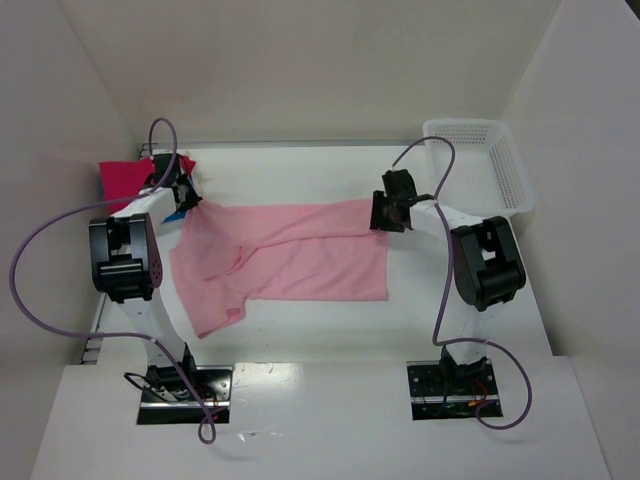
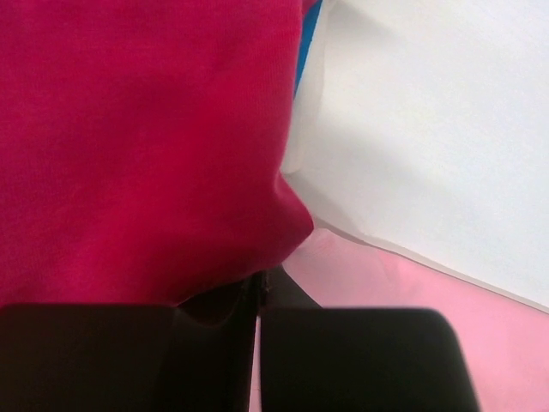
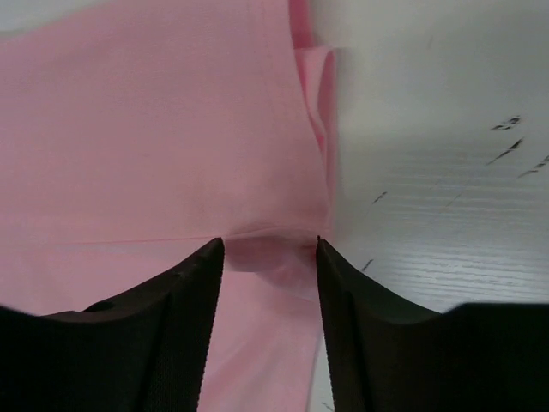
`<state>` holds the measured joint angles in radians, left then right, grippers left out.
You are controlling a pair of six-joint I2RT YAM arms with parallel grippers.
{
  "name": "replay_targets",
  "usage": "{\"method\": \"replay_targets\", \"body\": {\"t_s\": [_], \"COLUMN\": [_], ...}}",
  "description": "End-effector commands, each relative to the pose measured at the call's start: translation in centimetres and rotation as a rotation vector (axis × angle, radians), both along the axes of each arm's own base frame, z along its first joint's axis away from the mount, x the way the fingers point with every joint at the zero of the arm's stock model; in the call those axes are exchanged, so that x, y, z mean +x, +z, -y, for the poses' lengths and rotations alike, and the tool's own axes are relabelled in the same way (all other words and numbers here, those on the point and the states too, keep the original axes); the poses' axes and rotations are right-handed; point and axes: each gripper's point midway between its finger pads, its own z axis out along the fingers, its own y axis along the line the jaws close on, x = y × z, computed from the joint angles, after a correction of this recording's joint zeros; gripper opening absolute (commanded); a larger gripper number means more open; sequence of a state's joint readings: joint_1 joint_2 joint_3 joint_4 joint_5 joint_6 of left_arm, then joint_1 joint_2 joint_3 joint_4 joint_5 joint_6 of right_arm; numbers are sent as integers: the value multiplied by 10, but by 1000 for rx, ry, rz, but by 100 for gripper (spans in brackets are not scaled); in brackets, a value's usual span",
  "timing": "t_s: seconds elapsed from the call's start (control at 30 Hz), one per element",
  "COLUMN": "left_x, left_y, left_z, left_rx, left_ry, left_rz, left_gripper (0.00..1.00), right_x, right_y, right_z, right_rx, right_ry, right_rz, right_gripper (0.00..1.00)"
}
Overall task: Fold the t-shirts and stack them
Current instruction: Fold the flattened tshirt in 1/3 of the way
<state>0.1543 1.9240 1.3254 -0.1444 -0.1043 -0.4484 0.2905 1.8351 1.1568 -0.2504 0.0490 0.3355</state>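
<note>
Overhead, a light pink cloth t-shirt (image 1: 290, 255) lies spread on the white table (image 1: 300, 330) between my two arms. Its long axis runs left to right. The straight hem end points toward the right arm. The shoulder end points toward the left arm, and one short sleeve trails toward the near edge.

The left gripper (image 1: 185, 200) sits at the shirt's far left corner. Its black fingers (image 2: 86, 360) are pressed together with only a thin line of pink cloth showing between them, so it is clamped on that corner. Just beyond these fingertips and to their left, a folded magenta t-shirt (image 2: 137, 129) fills the left wrist view. A sliver of bright blue t-shirt (image 2: 307, 43) shows along its right edge.

The right gripper (image 1: 378, 212) is at the shirt's far right corner. Its fingers (image 3: 154, 335) stand about half apart, and a small pucker of the pink edge lies between the tips. To the right of these fingers there is bare table.

A white plastic mesh basket (image 1: 500, 165) stands beyond the right gripper at the far right, well apart from the shirt.
</note>
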Motion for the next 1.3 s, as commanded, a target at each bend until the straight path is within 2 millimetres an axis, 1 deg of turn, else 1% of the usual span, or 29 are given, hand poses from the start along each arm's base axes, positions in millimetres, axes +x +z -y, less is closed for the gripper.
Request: {"method": "replay_targets", "body": {"t_s": [0.0,0.1,0.13,0.2,0.23,0.27,0.37,0.43,0.53,0.57,0.63,0.7,0.83,0.9,1.0,1.03,1.1,1.13,1.2,1.27], "left_x": [20,20,20,23,23,22,21,20,23,22,25,25,29,33,36,38,36,38,37,39], "left_y": [12,12,12,16,16,15,14,14,14,14,17,18,20,27,27,30,25,27,26,30], "left_z": [-3,-1,-1,-2,-2,-1,-2,-6,-3,-8,-5,-7,2,3,8,10,12,13,13,12], "left_rx": [2,-4,-4,-2,-2,-3,-4,-4,-16,-16,-28,-36,-74,-97,-121,-127,-136,-132,-129,-127], "left_ry": [-20,-27,-27,-27,-27,-27,-26,-19,-31,-22,-37,-36,-77,-97,-119,-135,-146,-159,-163,-164], "left_rz": [62,62,62,71,71,66,62,62,65,65,76,78,87,106,102,105,87,92,85,93], "left_gripper": [0,1,1,1,1,1,1,1,1,1,1,1,1,2,4,5,6,8,13,17], "right_x": [2,0,0,-1,-1,-3,-8,-16,-26,-29,-39,-47,-54,-58,-58,-57,-52,-48,-41,-31], "right_y": [10,9,9,9,6,5,3,4,10,15,15,19,22,21,17,13,11,13,15,24], "right_z": [-5,-4,-4,-5,-6,-6,-7,-9,-6,-11,-8,-6,-5,-4,-2,-1,-1,-1,-2,0], "right_rx": [-1,-5,-5,2,2,6,13,16,23,32,35,40,54,54,41,32,25,22,10,-2], "right_ry": [-15,-15,-15,-10,-9,-10,-7,-4,-12,3,-5,-12,-16,-15,-22,-27,-31,-32,-32,-38], "right_rz": [35,26,26,24,17,7,-16,-21,-20,-19,-30,-31,-28,-33,-39,-48,-51,-41,-31,2], "right_gripper": [60,59,50,37,26,19,6,0,0,0,0,0,0,0,0,3,12,18,38,46]}}
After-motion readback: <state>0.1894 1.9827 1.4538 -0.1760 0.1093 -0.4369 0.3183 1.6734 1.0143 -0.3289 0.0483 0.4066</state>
